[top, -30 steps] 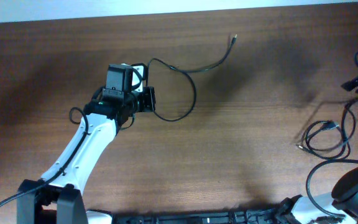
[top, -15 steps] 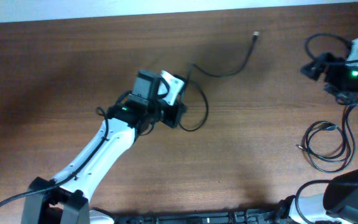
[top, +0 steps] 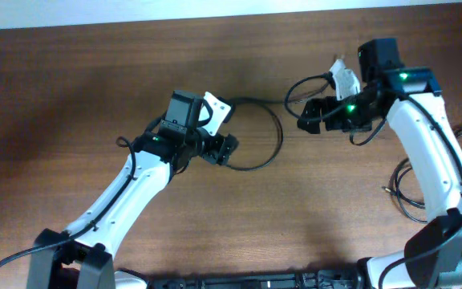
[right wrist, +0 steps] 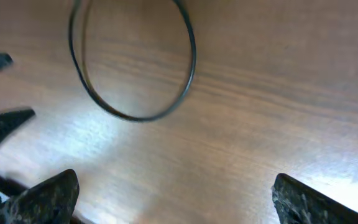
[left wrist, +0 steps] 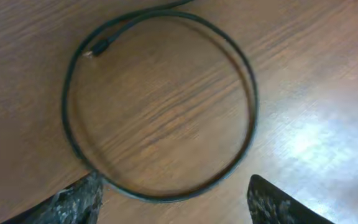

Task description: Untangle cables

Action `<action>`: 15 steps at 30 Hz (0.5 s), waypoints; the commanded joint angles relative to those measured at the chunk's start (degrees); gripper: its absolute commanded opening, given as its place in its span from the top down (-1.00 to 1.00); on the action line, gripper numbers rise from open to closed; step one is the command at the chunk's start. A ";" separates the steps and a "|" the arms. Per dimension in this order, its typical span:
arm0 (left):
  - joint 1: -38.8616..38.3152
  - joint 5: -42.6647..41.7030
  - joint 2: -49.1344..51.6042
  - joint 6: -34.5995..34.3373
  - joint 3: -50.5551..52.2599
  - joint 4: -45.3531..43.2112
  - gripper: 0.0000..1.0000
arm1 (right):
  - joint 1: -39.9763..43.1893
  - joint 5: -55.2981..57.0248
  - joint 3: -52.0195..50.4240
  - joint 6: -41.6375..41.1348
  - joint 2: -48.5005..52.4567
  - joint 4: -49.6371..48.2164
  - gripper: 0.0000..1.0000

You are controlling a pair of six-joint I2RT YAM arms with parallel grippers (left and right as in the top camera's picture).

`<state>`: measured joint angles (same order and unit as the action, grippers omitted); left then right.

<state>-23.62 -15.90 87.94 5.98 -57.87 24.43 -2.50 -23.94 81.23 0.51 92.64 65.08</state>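
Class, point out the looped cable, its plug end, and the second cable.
looped cable (left wrist: 254, 112), left wrist view, loop's right side.
plug end (left wrist: 95, 50), left wrist view, its tip.
second cable (top: 398, 181), overhead view, coil's left edge.

My right pincer (top: 311, 119) has swung in from 3 o'clock to about 1 o'clock. My left pincer (top: 224, 149) slid toward 3 o'clock, and the thin black looped cable (top: 281, 135) shifted likewise.
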 commanded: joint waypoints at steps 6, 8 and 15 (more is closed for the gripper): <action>4.00 24.94 -1.44 -15.91 -0.35 1.44 -0.55 | -4.59 0.61 -10.69 -0.11 1.60 -16.00 -0.99; 7.06 24.90 -1.44 -20.11 -0.35 2.54 -0.56 | -7.32 0.17 -14.43 -0.11 1.60 -22.10 -0.99; 18.03 24.50 -1.46 -29.77 -0.35 5.42 -0.58 | -21.68 0.37 -20.11 -3.32 2.67 -41.62 -1.00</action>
<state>-8.19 8.23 87.94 -19.70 -57.89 29.56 -20.40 -23.81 62.24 0.12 94.35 28.51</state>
